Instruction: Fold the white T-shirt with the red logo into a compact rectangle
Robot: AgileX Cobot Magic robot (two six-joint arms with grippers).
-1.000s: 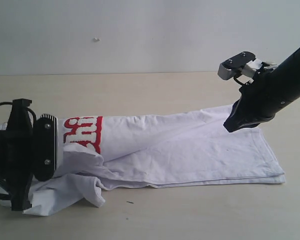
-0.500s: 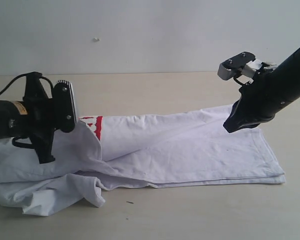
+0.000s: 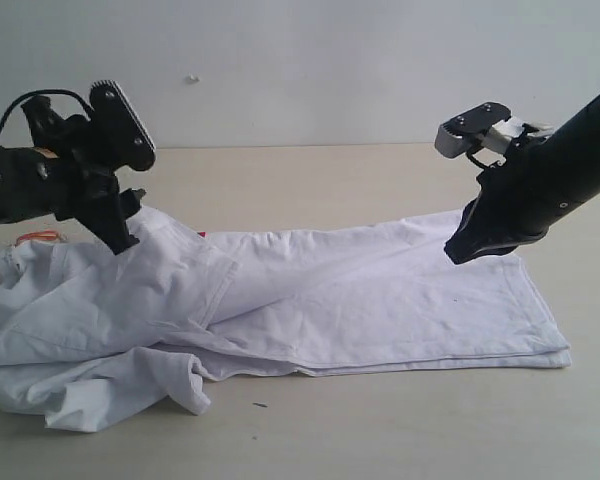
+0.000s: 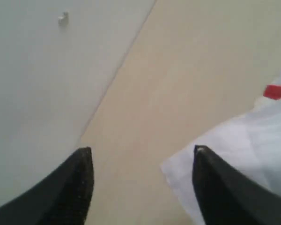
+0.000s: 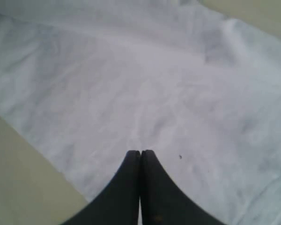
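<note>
The white T-shirt (image 3: 380, 300) lies across the beige table (image 3: 380, 440), reaching from the left edge most of the way to the right. Its left part is a rumpled heap of loose folds, with one flap drooping toward the near side; a small orange tag (image 3: 38, 238) shows at the far left of that heap; at the heap's far right side only a sliver of the red logo (image 3: 198, 236) peeps out, the rest being under cloth; the right part is flat and smooth, a long folded band with layered edges along its near side and right end. The black left arm (image 3: 20, 185) comes in from the left and hangs over the far side of the heap; the left gripper (image 4: 141, 157) is tilted, its fingers (image 4: 79, 187) spread wide with nothing between them, bare table and a corner of cloth beyond. The black right arm (image 3: 570, 160) slopes down from the right edge; the right gripper (image 5: 140, 153) sits over the far edge of the flat band, its jaws pressed together with no cloth seen between them; whether its tip touches the fabric cannot be told. There are one shirt, one logo, two arms and two grippers.
</note>
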